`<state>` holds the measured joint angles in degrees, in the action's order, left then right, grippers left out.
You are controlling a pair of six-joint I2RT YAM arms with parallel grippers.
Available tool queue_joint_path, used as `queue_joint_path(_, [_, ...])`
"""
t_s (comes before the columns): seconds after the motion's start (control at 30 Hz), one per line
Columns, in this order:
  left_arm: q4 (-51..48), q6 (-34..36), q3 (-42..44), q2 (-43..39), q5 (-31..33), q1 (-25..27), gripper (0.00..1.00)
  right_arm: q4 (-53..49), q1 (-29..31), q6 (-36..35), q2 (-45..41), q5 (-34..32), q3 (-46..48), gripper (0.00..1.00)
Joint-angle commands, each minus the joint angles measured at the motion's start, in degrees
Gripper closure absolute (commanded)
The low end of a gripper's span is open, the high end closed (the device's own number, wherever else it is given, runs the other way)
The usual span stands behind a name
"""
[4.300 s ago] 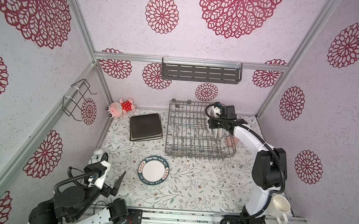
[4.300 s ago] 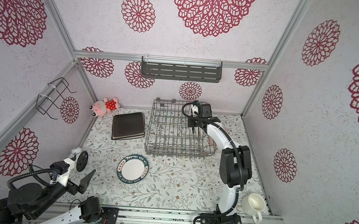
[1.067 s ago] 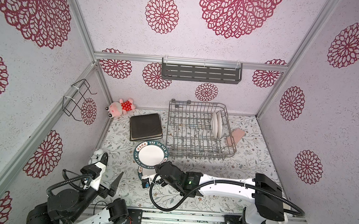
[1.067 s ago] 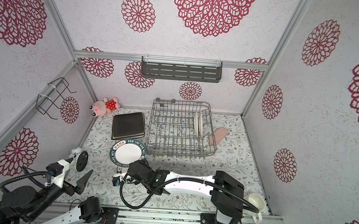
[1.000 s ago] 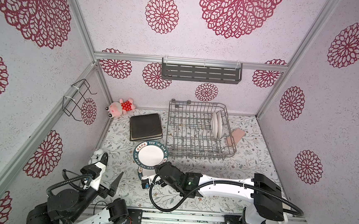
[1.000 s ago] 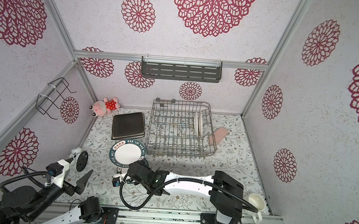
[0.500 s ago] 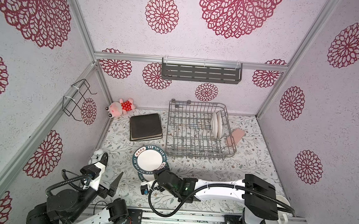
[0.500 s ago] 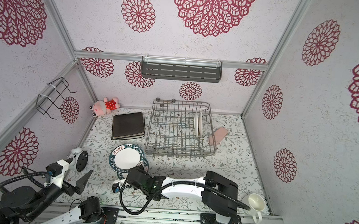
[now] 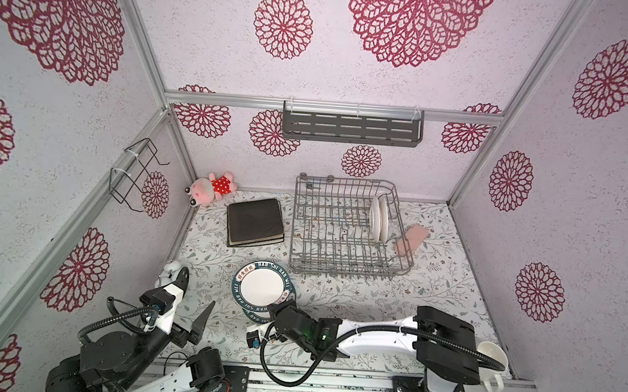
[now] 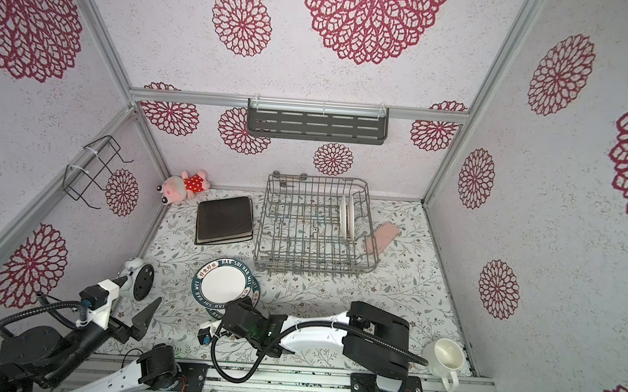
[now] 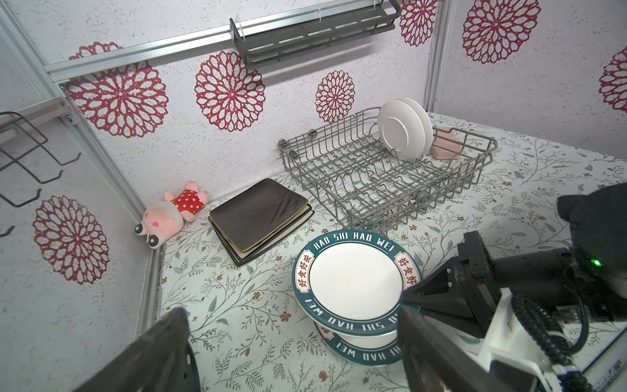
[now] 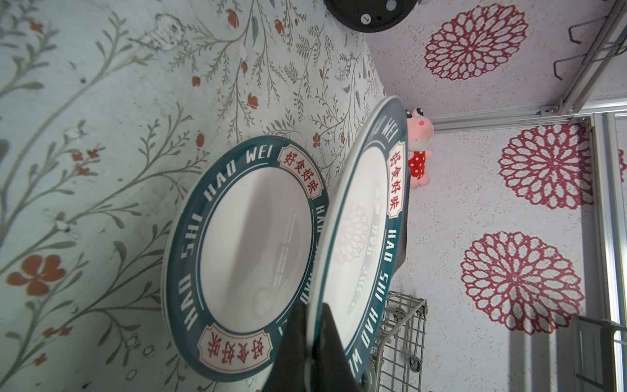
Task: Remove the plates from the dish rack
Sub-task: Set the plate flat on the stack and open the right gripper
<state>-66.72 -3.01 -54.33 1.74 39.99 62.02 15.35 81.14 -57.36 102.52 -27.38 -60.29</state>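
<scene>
Left arm (image 9: 120, 350), right arm (image 9: 371, 329): white shells, black joint housings, black ribbed cables. Left gripper (image 11: 291, 314): black wedge fingers (image 11: 159, 356). Green LED (image 11: 596, 262) on right wrist.

The white-and-black right arm (image 9: 371, 331) lies low along the front edge, reaching from its base on the right past the middle. Its black wrist (image 9: 295, 326) aims the right gripper (image 9: 273, 308) toward the back. The gripper's two dark fingers (image 12: 298, 339) are pinched on the near rim of a round white plate with a teal lettered band (image 9: 262, 288). The black left arm (image 9: 116, 349) sits folded in the front left corner. The left gripper (image 9: 196, 297) has its pointed dark fingers (image 11: 431, 349) spread wide and holds nothing.
</scene>
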Motion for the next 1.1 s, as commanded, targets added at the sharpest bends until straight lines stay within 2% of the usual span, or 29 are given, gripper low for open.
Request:
queue_joint_path(0.0, [1.5,0.5,0.3,-0.7,0.5,0.8,0.03,3.9,0.5,-0.1,-0.2,-2.8,0.0,1.00])
queue_joint_path(0.2, [1.6,0.4,0.4,-0.7,0.5,0.9,0.03,5.7,0.5,-3.1,0.9,-4.0,1.7,1.00])
queue_joint_path(1.07, [1.7,0.5,0.4,-0.9,0.6,1.0,0.03,5.9,0.8,-2.9,3.1,-4.8,2.9,1.00])
